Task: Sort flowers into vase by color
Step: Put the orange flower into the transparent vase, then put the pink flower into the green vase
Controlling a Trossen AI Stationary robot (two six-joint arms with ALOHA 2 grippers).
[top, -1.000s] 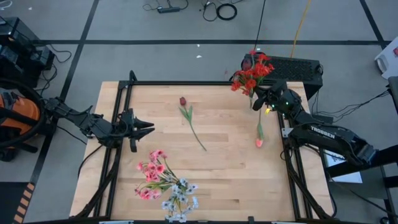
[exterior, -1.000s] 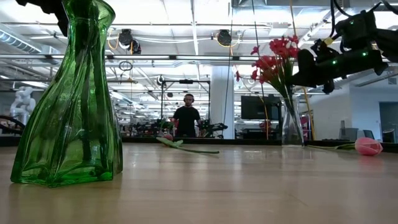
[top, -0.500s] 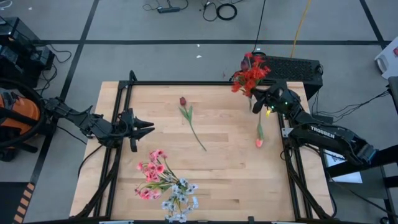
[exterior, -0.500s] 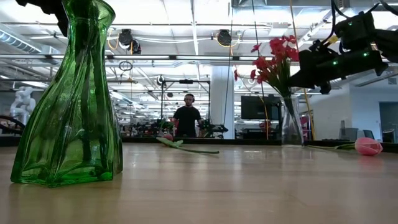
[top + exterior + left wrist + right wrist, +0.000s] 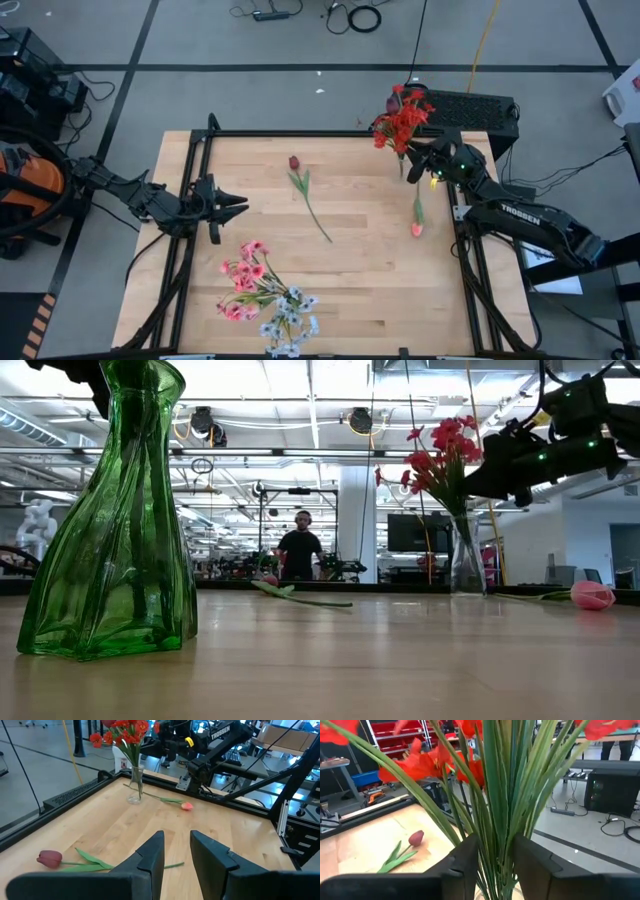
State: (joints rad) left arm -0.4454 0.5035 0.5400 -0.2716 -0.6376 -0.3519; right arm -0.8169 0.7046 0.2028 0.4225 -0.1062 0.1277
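Observation:
Red flowers (image 5: 403, 120) stand in a clear glass vase (image 5: 468, 565) at the table's far right corner. My right gripper (image 5: 496, 865) is open and level, with their green stems (image 5: 497, 820) between its fingers above the vase's rim. A maroon tulip (image 5: 294, 162) lies flat mid-table, and a pink tulip (image 5: 415, 229) lies near the right edge. Pink flowers (image 5: 245, 280) and whitish ones (image 5: 290, 320) bunch at the near edge. A green glass vase (image 5: 110, 510) stands close to the low camera. My left gripper (image 5: 240, 203) waits open above the table's left side. My right gripper has the red flowers' bundled stems (image 5: 490, 845) in the gap between its two fingers, coming at them level from the table's right side and lying across them. The stems nearly fill the gap. I cannot tell whether the fingers (image 5: 465, 865) touch them.
A black frame rail (image 5: 330, 133) runs round the tabletop. A dark box (image 5: 480, 110) sits just behind the clear vase. Bare wood lies between the two tulips. A person (image 5: 300, 550) stands far off in the room behind.
The red flower heads have swung a little toward the table's far left and stand more upright in the clear vase. My right gripper has stayed at the stems.

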